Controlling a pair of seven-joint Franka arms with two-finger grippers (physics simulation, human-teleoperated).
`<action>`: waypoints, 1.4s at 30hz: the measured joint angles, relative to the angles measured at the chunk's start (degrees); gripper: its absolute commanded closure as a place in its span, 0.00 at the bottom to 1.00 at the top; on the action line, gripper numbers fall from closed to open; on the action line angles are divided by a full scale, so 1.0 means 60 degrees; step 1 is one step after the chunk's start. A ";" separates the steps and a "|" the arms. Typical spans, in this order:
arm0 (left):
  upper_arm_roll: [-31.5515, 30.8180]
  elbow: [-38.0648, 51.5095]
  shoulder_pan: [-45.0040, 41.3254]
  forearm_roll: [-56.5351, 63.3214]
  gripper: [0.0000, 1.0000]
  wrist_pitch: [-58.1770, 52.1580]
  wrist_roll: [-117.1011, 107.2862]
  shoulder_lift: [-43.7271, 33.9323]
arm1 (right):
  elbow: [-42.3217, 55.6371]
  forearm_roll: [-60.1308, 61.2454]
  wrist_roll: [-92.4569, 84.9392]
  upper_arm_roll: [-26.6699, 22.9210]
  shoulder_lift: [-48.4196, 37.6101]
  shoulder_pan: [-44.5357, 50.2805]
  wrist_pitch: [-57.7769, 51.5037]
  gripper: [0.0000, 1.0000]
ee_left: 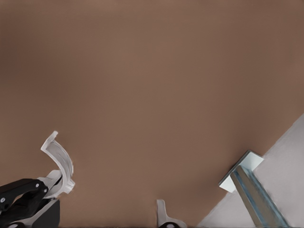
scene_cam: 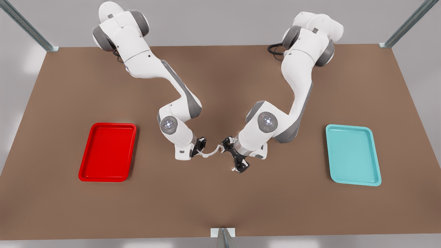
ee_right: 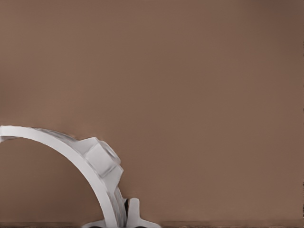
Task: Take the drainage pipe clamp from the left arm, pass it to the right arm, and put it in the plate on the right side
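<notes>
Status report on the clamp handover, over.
Right gripper shut on drainage pipe clamp above mid-table. Left gripper alongside, not gripping it. Plate on front view's left, nothing in between.

We find no readable text, label, brand, number or sign on anything: the arms, the trays, the clamp and the table all show plain, unmarked surfaces.
</notes>
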 measured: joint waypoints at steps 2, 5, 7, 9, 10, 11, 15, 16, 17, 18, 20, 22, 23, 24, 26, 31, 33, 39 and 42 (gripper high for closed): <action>0.0018 0.0012 0.1646 0.0009 0.00 -0.1316 0.1313 -0.0964 | -0.0206 -0.0002 -0.0140 -0.0013 -0.0321 -0.0614 -0.0315 0.79; 0.0029 0.0014 0.2993 0.0666 0.00 -0.3364 0.4235 -0.1659 | -0.0192 -0.0013 -0.0605 -0.0048 -0.0593 -0.2154 -0.1139 0.79; 0.0007 -0.0650 0.3437 0.1095 0.00 -0.4669 0.6373 -0.2594 | -0.0104 -0.0148 -0.1061 -0.0076 -0.0717 -0.3108 -0.1722 0.79; -0.0138 -0.3620 0.3344 0.1322 0.00 -0.4884 0.8302 -0.4424 | 0.0069 -0.0523 -0.1632 -0.0091 -0.0779 -0.3990 -0.2240 0.79; -0.0194 -0.4097 0.3292 0.1386 0.00 -0.4985 0.9190 -0.4639 | 0.0077 -0.0762 -0.1957 -0.0135 -0.0783 -0.4423 -0.2445 0.79; -0.0305 -0.4304 0.3216 0.1435 0.00 -0.5069 1.0031 -0.4736 | 0.0061 -0.1060 -0.2287 -0.0230 -0.0765 -0.4789 -0.2619 0.79; -0.0761 -0.3340 0.3618 0.1516 0.00 -0.5511 1.3030 -0.4478 | 0.0056 -0.2220 -0.3658 -0.0700 -0.0753 -0.5733 -0.3248 0.79; -0.0749 -0.3180 0.4066 0.1550 0.00 -0.5604 1.3809 -0.4285 | 0.0001 -0.2428 -0.3987 -0.0778 -0.0736 -0.5832 -0.3379 0.79; -0.0751 -0.3052 0.4301 0.1628 0.00 -0.5684 1.4540 -0.4144 | -0.0090 -0.2590 -0.4308 -0.0825 -0.0722 -0.5926 -0.3491 0.79; -0.0772 -0.2969 0.4327 0.1696 0.00 -0.5747 1.5209 -0.4068 | -0.0224 -0.2715 -0.4615 -0.0850 -0.0713 -0.5986 -0.3581 0.79; -0.0795 -0.2867 0.4151 0.1790 0.00 -0.5827 1.6417 -0.3979 | -0.0509 -0.2880 -0.5180 -0.0864 -0.0704 -0.6007 -0.3682 0.79; -0.0798 -0.2838 0.4034 0.1849 0.00 -0.5889 1.7497 -0.3952 | -0.0801 -0.2961 -0.5683 -0.0853 -0.0731 -0.5962 -0.3696 0.79; -0.0794 -0.2833 0.4037 0.1868 0.00 -0.5914 1.7995 -0.3944 | -0.0950 -0.2968 -0.5913 -0.0843 -0.0743 -0.5943 -0.3668 0.79; -0.0792 -0.2836 0.4041 0.1882 0.00 -0.5934 1.8466 -0.3940 | -0.1024 -0.2972 -0.6131 -0.0836 -0.0737 -0.5926 -0.3644 0.79; -0.0784 -0.2840 0.4046 0.1901 0.00 -0.5967 1.9334 -0.3929 | -0.1048 -0.2984 -0.6527 -0.0826 -0.0699 -0.5936 -0.3602 0.00; -0.0775 -0.2833 0.4058 0.1920 0.00 -0.6013 2.1132 -0.3922 | -0.0981 -0.3035 -0.7330 -0.0814 -0.0608 -0.5971 -0.3498 0.00; -0.0775 -0.2838 0.4069 0.1918 0.00 -0.6025 2.1722 -0.3922 | -0.0953 -0.3037 -0.7595 -0.0814 -0.0603 -0.5977 -0.3478 0.00; -0.0775 -0.2841 0.4087 0.1913 0.00 -0.6056 2.3146 -0.3922 | 0.0690 -0.2826 -0.8139 -0.0763 -0.0532 -0.5700 -0.4022 0.00; -0.0775 -0.2840 0.4071 0.1911 0.00 -0.6065 2.3699 -0.3922 | 0.2795 -0.2812 -0.7306 -0.0826 -0.0614 -0.4696 -0.5773 0.00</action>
